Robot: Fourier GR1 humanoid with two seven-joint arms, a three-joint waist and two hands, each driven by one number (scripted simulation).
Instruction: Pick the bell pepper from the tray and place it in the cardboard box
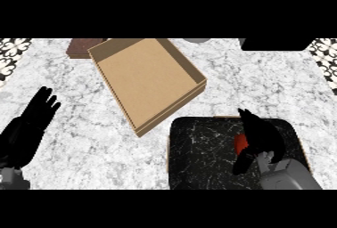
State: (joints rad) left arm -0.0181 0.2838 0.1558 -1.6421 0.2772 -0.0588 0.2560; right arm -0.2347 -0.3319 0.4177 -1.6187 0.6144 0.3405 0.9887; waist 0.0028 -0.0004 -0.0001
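red sliver of bell pepper point(241, 141) showing under the right hand point(262, 138), on the dark marbled tray point(197, 151) at lower right of the white marble bench point(92, 147). mostly hidden by the black palm, so shape and lean impossible to tell. fingers point(248, 119) of that hand draped over and past the pepper, thumb point(242, 164) angled down on the near side; looks like closing around it, yet whether truly pinched or only covered cannot be told from here. no sign of lift yet, pepper apparently resting on the tray.

cardboard box point(148, 78) lying open up and to the left of the tray, tilted on the bench, its near corner just beside the tray's top-left corner. left hand point(33, 118) resting at the left edge, fingers straight, holding nothing.

risks, as a judgement: rising before the thumb has settled against the pepper, letting the smooth round skin roll out onto the tray; pinching off-centre, squirting it sideways; carrying too low on the way over, catching the box's near wall and shoving the light box along the bench; releasing short of the rim, landing it outside.
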